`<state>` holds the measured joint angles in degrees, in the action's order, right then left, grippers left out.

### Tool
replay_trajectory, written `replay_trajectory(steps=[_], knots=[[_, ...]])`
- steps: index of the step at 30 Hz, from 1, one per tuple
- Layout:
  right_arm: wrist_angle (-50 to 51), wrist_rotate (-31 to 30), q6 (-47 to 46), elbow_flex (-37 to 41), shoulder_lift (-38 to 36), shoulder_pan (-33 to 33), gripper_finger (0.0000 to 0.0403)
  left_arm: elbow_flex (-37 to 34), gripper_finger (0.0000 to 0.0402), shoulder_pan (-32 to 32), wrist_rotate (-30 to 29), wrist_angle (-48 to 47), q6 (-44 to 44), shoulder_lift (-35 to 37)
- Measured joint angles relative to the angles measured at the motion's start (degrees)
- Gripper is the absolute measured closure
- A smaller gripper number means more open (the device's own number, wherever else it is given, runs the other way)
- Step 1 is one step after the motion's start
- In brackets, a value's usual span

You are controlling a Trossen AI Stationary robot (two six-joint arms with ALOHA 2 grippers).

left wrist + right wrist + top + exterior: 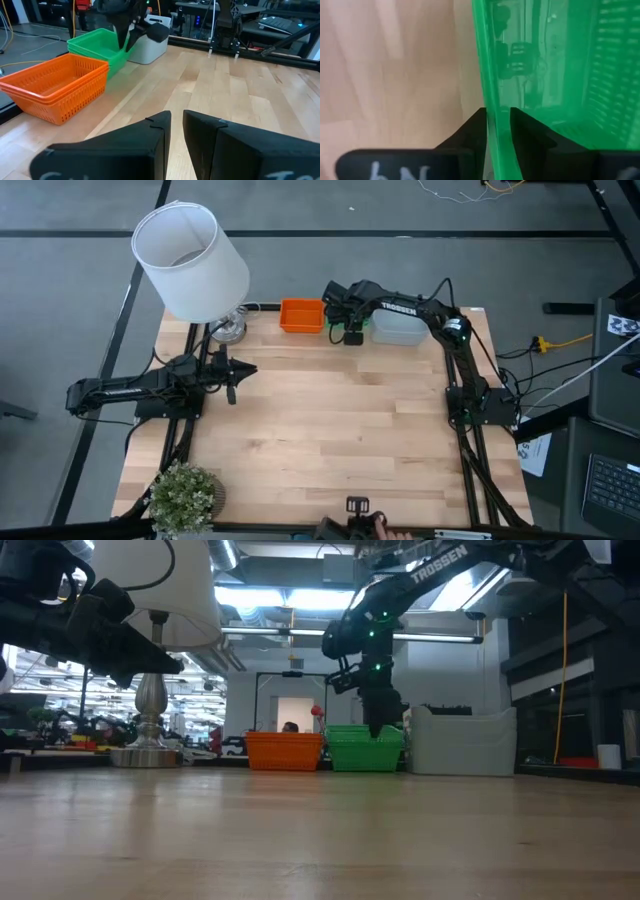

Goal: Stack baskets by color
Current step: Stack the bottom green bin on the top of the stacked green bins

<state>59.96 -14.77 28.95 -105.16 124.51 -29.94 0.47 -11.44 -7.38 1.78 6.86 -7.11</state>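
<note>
Right wrist view, green basket (pixel 555 70) rim between right claw (pixel 498 131) fingers, seemingly loosened, slightly parted.

right gripper (pixel 385 727) reached down from above, fingers at the rim of the green baskets (pixel 362 748), grip unclear | orange baskets (pixel 284 750) sat just beside the green, on the side away from the fingers | grey-white baskets (pixel 463 741) stood near the fingers' other side | lamp base (pixel 150 730) stood well apart | left arm (pixel 95 625) hung raised above table (pixel 320 840)

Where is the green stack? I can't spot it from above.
The green stack sits at the table's far edge between the orange stack and the white stack, under the right end effector.
</note>
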Motion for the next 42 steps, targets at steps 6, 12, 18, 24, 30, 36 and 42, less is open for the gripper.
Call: replay_trajectory(steps=[6, 12, 18, 24, 30, 36, 42], knots=[[1.9, 5.1, -0.2, 0.0, -4.3, 2.1, 0.0316, 0.0, 0.036, 0.0, 0.0, 0.0, 0.0, 0.0], [2.8, 5.6, -1.4, -0.1, -8.8, 3.4, 0.0315, 0.0, 0.036, 0.0, 0.0, 0.0, 0.0, 0.0], [-3.0, 5.7, -1.4, 0.9, -9.7, 2.9, 0.0315, 0.0, 0.036, 0.0, 0.0, 0.0, 0.0, 0.0], [-13.3, 5.2, 0.3, 6.5, -9.3, -0.6, 0.0315, 0.0, 0.036, 0.0, 0.0, 0.0, 0.0, 0.0], [-20.5, 5.7, 2.7, 9.7, -9.3, -3.9, 0.0315, 0.0, 0.036, 0.0, 0.0, 0.0, 0.0, 0.0], [-21.9, 8.0, 3.1, 12.9, -9.3, -5.1, 0.0315, 0.0, 0.036, 0.0, 0.0, 0.0, 0.0, 0.0], [-24.7, 9.9, 3.2, 16.6, -9.3, -5.4, 0.0315, 0.0, 0.036, 0.0, 0.0, 0.0, 0.0, 0.0]])
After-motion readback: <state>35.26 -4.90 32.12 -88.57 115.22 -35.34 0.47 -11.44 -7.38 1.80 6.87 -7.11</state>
